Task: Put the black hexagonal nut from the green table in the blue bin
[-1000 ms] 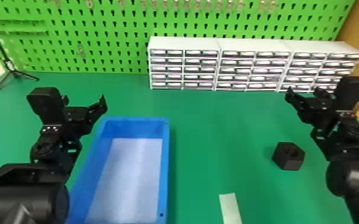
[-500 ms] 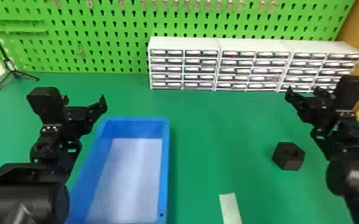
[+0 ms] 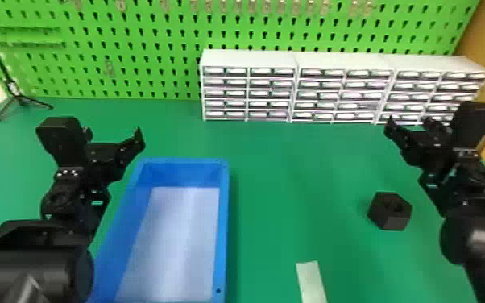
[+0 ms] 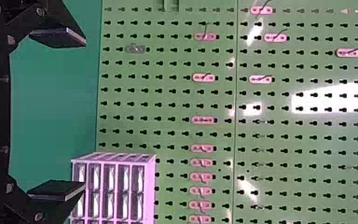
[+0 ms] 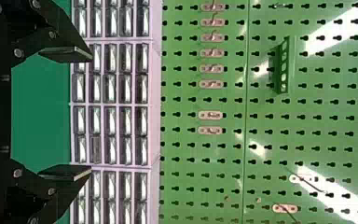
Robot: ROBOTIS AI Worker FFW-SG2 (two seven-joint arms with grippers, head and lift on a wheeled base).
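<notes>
your black nut (image 3: 388,219) is lying flat on the green desk (image 3: 274,193), over on the right, its hole showing from above. it is outside the blue bin (image 3: 221,225) and well apart from it. the right gripper (image 3: 409,121) is the nearer one to the nut; it hangs beyond it, a little farther right, and you can see in its wrist view that its fingers are spread wide with nothing between them. toward you, between bin and nut, a pale strip (image 3: 311,280) lies on the desk. the bin sits left of the nut, its pale bottom bare. near its far left corner you have the left gripper (image 3: 112,135), also spread wide and holding nothing. at the back of the desk stands a row of white drawers (image 3: 249,58) before the green pegboard (image 3: 153,40), and at the far left, a black tripod (image 3: 21,100).
</notes>
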